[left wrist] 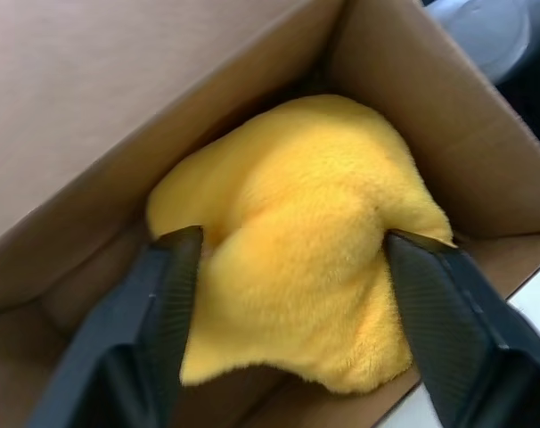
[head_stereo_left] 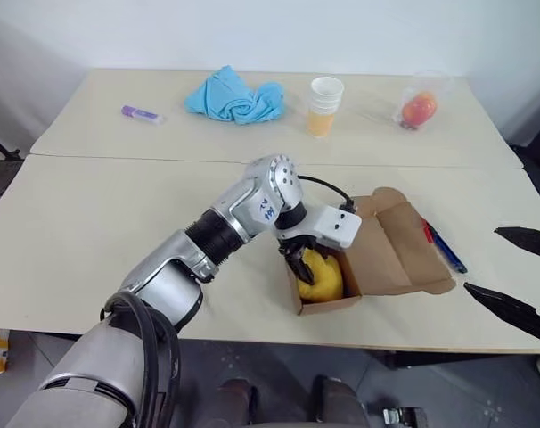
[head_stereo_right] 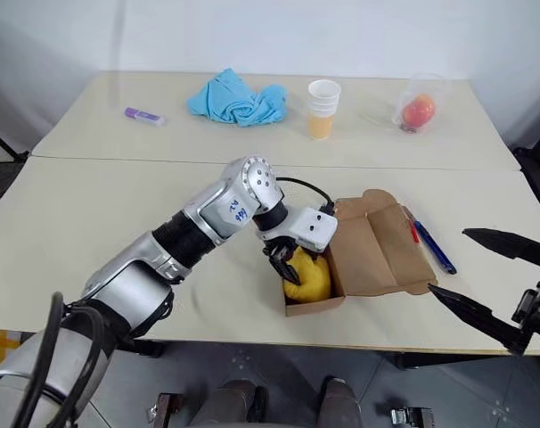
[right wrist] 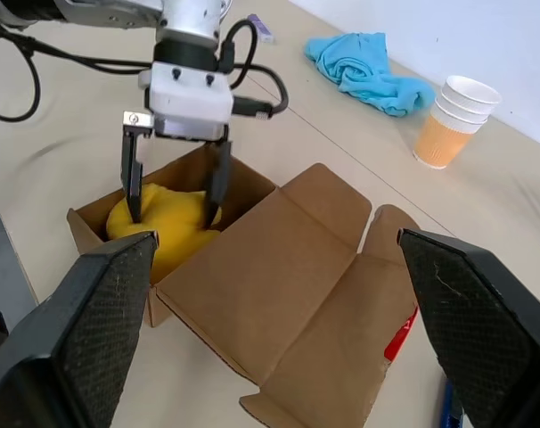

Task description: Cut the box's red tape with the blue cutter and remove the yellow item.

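The brown cardboard box (head_stereo_left: 328, 306) lies open near the table's front edge, its flaps (head_stereo_left: 390, 250) spread to the right. A soft yellow item (head_stereo_left: 322, 281) sits inside it. My left gripper (head_stereo_left: 298, 266) reaches down into the box and stands open, one black finger (left wrist: 167, 294) on each side of the yellow item (left wrist: 297, 241). A strip of red tape (right wrist: 399, 334) shows at the flap's edge. The blue cutter (head_stereo_left: 446, 250) lies on the table just right of the box. My right gripper (head_stereo_left: 482, 260) hovers open at the right, beyond the cutter, holding nothing.
Along the back of the table lie a purple stick (head_stereo_left: 141, 113), a crumpled blue cloth (head_stereo_left: 234, 96), stacked paper cups (head_stereo_left: 324, 107) with an orange band and a reddish fruit in clear plastic (head_stereo_left: 419, 109). A seam (head_stereo_left: 118, 159) joins the two tabletops.
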Motion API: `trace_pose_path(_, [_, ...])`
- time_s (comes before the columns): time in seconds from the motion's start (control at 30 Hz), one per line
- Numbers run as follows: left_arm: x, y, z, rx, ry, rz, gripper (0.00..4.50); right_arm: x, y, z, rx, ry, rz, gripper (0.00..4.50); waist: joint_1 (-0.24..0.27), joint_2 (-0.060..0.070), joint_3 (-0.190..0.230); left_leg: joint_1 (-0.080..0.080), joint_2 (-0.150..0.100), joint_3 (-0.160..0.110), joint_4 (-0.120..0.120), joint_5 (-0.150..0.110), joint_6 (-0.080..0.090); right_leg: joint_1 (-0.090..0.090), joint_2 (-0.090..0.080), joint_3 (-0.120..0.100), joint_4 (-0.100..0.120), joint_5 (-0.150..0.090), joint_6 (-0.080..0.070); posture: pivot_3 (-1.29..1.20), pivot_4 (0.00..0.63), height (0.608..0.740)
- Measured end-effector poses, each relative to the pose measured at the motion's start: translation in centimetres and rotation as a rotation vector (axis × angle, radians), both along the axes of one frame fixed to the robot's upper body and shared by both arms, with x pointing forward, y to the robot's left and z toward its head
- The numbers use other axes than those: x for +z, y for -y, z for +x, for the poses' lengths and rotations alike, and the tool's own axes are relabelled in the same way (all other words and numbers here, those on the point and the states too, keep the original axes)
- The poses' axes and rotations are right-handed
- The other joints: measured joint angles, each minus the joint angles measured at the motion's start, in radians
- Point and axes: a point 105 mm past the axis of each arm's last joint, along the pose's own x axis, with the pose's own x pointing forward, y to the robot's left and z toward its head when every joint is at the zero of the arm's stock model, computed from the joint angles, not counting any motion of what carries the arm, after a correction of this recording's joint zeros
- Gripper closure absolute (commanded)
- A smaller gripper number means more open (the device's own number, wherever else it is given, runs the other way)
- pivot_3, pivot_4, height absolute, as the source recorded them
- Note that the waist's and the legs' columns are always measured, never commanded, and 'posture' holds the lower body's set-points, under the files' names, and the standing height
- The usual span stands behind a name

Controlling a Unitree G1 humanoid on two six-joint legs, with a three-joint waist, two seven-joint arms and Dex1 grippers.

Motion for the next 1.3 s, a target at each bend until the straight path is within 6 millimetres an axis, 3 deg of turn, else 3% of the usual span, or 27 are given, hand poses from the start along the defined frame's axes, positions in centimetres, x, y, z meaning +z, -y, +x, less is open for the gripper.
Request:
trace_pose_path(0.27, [0.4,1.0,0.7,0.037,-0.026,-0.109,4.36,-0.1,0.2,0.5,-0.002,0.011,0.002,0.00,0.002,0.000,0.000,0.000,0.000,0.000,0.001,0.000,0.000,0.000,0.000,0.000,0.000,0.000,0.000,0.00,0.150,0.740])
trace_pose_path(0.37, [1.9,1.2,1.1,0.057,-0.049,-0.190,4.50,-0.2,0.5,0.6,-0.009,0.013,-0.002,0.00,0.000,0.000,0.000,0.000,0.000,0.000,0.000,0.000,0.000,0.000,0.000,0.000,0.000,0.000,0.000,0.00,0.150,0.740])
trace_pose_path(0.43, [4.3,1.7,1.3,0.087,-0.114,-0.331,4.50,-0.3,0.5,0.9,-0.010,0.018,0.001,0.00,-0.002,0.000,0.000,0.000,0.000,0.000,0.000,0.000,0.000,-0.001,0.000,0.000,0.001,0.000,0.000,0.00,0.150,0.740])
trace_pose_path(0.5, [8.0,1.6,1.6,0.118,-0.208,-0.541,4.50,-0.3,0.3,1.2,0.001,0.030,0.018,0.00,-0.004,0.000,0.000,-0.001,0.000,0.000,0.001,0.000,0.000,-0.001,0.000,0.000,0.001,0.000,0.000,0.00,0.150,0.740])
trace_pose_path(0.57, [12.3,0.5,2.0,0.133,-0.271,-0.776,4.50,-0.4,-0.1,1.5,0.007,0.035,0.047,0.00,-0.011,0.001,0.000,0.001,0.000,0.000,0.000,0.000,0.000,-0.001,0.000,0.000,0.002,0.000,0.000,0.00,0.150,0.740])
trace_pose_path(0.6, [13.0,-0.3,2.3,0.147,-0.273,-0.828,4.50,-0.4,-0.3,1.6,0.014,0.039,0.060,0.00,-0.014,0.001,0.000,0.001,0.001,0.000,0.000,0.000,0.000,-0.001,0.000,0.000,0.002,0.000,0.000,0.00,0.150,0.740])
trace_pose_path(0.7, [12.9,-5.6,4.4,0.283,-0.247,-0.979,4.50,-0.6,-1.6,1.9,0.053,0.044,0.122,0.00,-0.034,0.004,-0.002,0.003,0.001,0.001,-0.001,0.001,-0.002,-0.001,0.001,0.000,0.004,0.000,0.000,0.00,0.150,0.740])
trace_pose_path(0.87, [8.5,-15.4,6.8,0.689,-0.135,-1.136,4.50,-1.1,-5.1,3.3,0.186,0.058,0.249,0.00,-0.043,0.003,-0.001,0.003,0.002,0.000,0.000,0.001,-0.003,-0.002,0.001,0.001,0.005,0.000,-0.001,0.00,0.150,0.740])
trace_pose_path(0.97, [4.4,-23.1,6.4,0.991,0.022,-1.172,4.50,-1.8,-7.9,4.5,0.286,0.062,0.251,0.00,-0.049,0.003,-0.001,0.003,0.002,-0.001,0.000,0.000,-0.004,-0.004,0.001,0.002,0.006,0.000,-0.001,0.00,0.150,0.740])
trace_pose_path(1.07, [1.2,-28.6,5.1,1.239,0.115,-1.169,4.50,-2.4,-9.9,5.0,0.360,0.060,0.244,0.00,-0.039,0.001,-0.001,0.001,0.001,-0.004,0.001,0.000,-0.004,-0.003,0.000,0.000,0.005,0.000,-0.002,0.00,0.150,0.740])
trace_pose_path(1.23, [0.1,-32.9,2.5,1.415,0.224,-1.186,4.50,-2.4,-11.2,6.5,0.418,0.123,0.230,0.00,-0.023,0.001,-0.002,0.002,-0.001,-0.007,0.002,0.000,-0.004,0.000,-0.001,-0.001,0.005,0.001,-0.003,0.00,0.150,0.740])
trace_pose_path(1.3, [-0.1,-33.3,2.0,1.455,0.212,-1.192,3.90,-2.6,-11.7,6.7,0.446,0.138,0.210,0.00,-0.023,0.001,-0.002,0.002,-0.001,-0.008,0.002,0.000,-0.004,0.000,-0.001,-0.002,0.005,0.001,-0.003,0.00,0.150,0.740])
